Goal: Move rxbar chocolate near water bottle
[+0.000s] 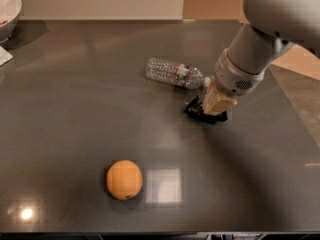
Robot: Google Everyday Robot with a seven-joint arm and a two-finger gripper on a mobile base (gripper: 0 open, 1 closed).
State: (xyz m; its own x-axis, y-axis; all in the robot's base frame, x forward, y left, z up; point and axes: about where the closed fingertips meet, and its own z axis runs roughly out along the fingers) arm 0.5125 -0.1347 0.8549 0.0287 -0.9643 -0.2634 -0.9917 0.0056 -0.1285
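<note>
The water bottle [174, 74] lies on its side on the dark table [75, 109], cap pointing right. The rxbar chocolate [196, 110] is a small black bar just below and to the right of the bottle's cap end, largely hidden under my gripper [215, 106]. The gripper comes down from the upper right and sits on top of the bar, at table height, about a hand's width from the bottle's cap.
An orange [124, 179] sits toward the front of the table, left of centre. A white bowl [9, 9] stands at the far left corner, with a white paper corner [4, 56] below it. The table's right edge [300, 124] runs close to the arm.
</note>
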